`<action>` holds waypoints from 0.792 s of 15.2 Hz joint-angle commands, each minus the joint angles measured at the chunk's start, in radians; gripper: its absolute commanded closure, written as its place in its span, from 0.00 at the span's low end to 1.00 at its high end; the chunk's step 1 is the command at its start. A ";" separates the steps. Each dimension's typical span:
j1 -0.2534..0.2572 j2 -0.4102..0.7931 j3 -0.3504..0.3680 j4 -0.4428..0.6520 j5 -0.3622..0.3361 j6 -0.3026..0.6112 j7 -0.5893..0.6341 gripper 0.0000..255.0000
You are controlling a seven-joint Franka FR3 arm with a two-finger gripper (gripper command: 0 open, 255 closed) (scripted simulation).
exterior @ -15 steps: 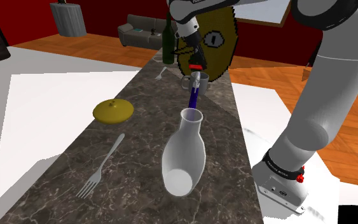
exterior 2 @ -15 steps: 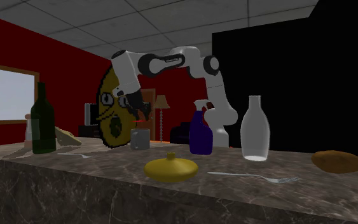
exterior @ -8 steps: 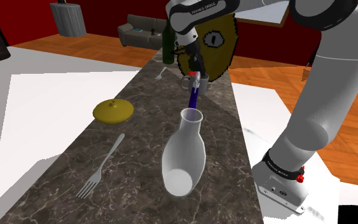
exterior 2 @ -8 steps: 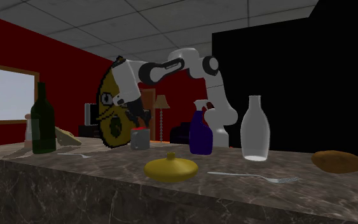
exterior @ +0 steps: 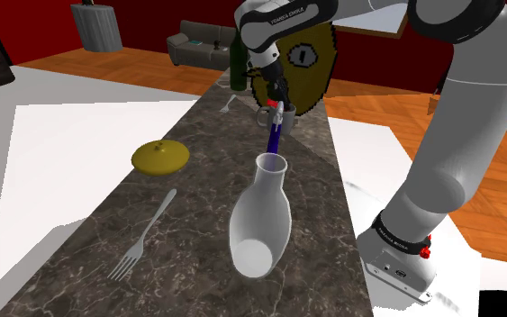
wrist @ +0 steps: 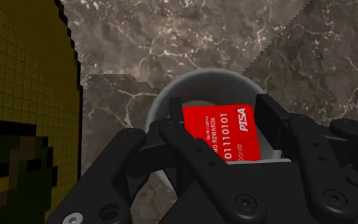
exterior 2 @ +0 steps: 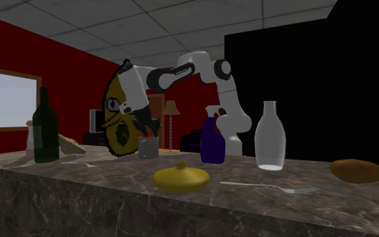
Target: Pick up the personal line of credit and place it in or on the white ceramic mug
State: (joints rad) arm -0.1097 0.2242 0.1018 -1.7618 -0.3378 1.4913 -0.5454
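Note:
A red card (wrist: 225,132) printed "PISA" and "REWARDS" is clasped edge to edge by my gripper (wrist: 224,118), which is shut on it. Directly beneath it stands a pale grey-white mug (wrist: 199,81), and the card's lower part dips inside the rim. In the shoulder view the gripper (exterior: 276,93) hangs straight over the mug (exterior: 278,116) at the counter's far end, with a sliver of the red card (exterior: 275,104) at the rim. In the second exterior view the gripper (exterior 2: 145,128) sits right on top of the mug (exterior 2: 149,147).
A big yellow pixelated lemon figure (exterior: 303,63) stands just behind the mug, beside a dark green bottle (exterior: 238,67). A blue spray bottle (exterior: 274,137), a white vase (exterior: 262,216), a yellow lid-shaped object (exterior: 161,156) and a fork (exterior: 143,236) lie nearer on the marble counter (exterior: 197,207).
The gripper has come down with the red card until the card reaches the mug's rim; most of the drop came in the first half second.

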 commanded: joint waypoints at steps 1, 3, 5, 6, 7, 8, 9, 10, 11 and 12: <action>0.000 0.003 0.000 -0.001 0.001 0.000 0.000 1.00; 0.000 0.001 0.000 -0.003 0.001 0.000 0.000 0.00; 0.000 0.001 0.000 -0.003 0.001 0.001 0.000 0.00; 0.000 0.001 0.000 -0.004 0.001 0.001 0.000 0.00; 0.000 0.003 0.000 -0.001 0.001 0.000 0.000 0.00; 0.007 0.015 0.004 0.044 0.002 -0.034 -0.002 0.00; 0.013 0.029 0.007 0.092 0.003 -0.069 -0.004 0.00; 0.020 0.044 0.010 0.141 0.004 -0.104 -0.006 0.00; 0.026 0.058 0.012 0.182 0.004 -0.133 -0.008 0.00; 0.026 0.058 0.011 0.182 0.004 -0.133 -0.008 0.00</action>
State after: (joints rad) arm -0.0876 0.2776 0.1116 -1.5990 -0.3352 1.3752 -0.5544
